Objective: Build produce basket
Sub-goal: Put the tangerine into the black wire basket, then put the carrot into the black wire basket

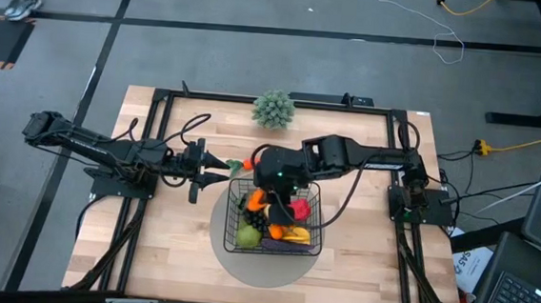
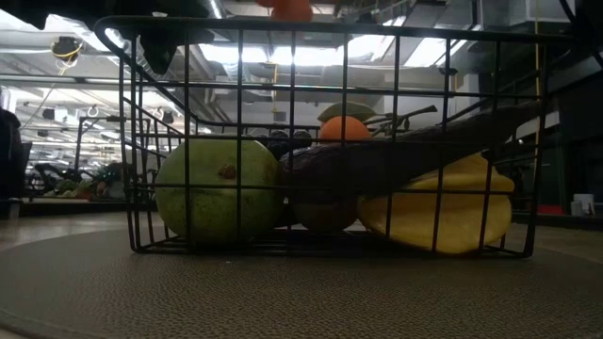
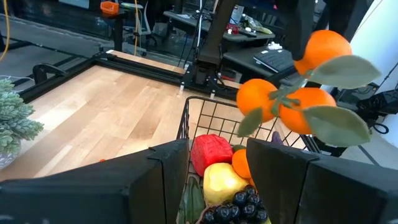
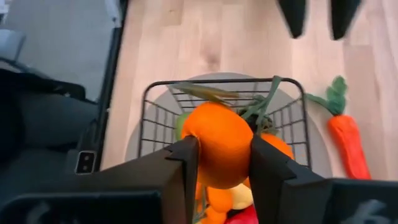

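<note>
Clutter on my tabletop [image 1: 168, 249] is light: a spiky grey-green ball plant [image 1: 273, 109] sits at the far edge, and a carrot [image 4: 348, 140] lies on the wood just beside the grey round mat [image 1: 267, 266], between the basket [image 1: 275, 216] and the left claw [image 1: 224, 164]. That claw is held high at the basket's left side with its fingers apart on nothing. The basket rests on the mat, mid-tabletop, its long axis running left to right. My right claw [image 4: 224, 162] hovers above its far-left corner, clamped on a leafy cluster of oranges [image 3: 292, 93]. Inside I see a green pear [image 2: 219, 191], a yellow banana [image 2: 443, 212], a red pepper [image 3: 211, 152], a lemon [image 3: 221, 183], dark grapes [image 3: 239, 205] and an eggplant [image 2: 396, 160] lying lengthwise, tilted up toward the right.
</note>
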Controlling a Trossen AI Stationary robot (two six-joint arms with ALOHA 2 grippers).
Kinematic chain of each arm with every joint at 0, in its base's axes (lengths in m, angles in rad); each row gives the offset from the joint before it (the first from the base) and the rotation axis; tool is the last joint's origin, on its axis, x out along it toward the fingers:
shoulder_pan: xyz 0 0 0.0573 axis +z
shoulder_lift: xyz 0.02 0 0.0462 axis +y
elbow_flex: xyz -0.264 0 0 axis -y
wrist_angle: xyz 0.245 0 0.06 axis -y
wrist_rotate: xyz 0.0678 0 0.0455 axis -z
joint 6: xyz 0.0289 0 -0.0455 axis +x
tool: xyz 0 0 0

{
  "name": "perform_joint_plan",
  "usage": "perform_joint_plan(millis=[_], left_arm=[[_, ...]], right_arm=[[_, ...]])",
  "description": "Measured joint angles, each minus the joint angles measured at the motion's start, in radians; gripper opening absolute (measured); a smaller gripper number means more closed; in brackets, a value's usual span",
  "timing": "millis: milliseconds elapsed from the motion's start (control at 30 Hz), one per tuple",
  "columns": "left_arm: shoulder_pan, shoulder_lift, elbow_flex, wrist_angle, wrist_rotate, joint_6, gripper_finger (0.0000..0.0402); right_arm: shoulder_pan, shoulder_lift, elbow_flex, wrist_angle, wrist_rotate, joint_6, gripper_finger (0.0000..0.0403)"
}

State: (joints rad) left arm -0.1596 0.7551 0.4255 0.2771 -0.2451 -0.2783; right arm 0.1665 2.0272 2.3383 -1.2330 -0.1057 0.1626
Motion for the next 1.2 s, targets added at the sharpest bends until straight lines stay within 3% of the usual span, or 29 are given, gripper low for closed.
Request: perform_joint_plan(millis=[333, 767, 1200], left_arm=[[0.0, 0.0, 0.0, 0.0, 0.0, 0.0, 0.0151], [0.0, 0.0, 0.0, 0.0, 0.0, -0.004, 0.0151], [0.0, 0.0, 0.0, 0.0, 0.0, -0.004, 0.0151]], right_arm=[[0.0, 0.0, 0.0, 0.008, -0.001, -0.113, 0.0101], [0.0, 0.0, 0.0, 0.048, -0.002, -0.098, 0.0201], [0.0, 0.0, 0.0, 0.019, -0.001, -0.086, 0.0206]])
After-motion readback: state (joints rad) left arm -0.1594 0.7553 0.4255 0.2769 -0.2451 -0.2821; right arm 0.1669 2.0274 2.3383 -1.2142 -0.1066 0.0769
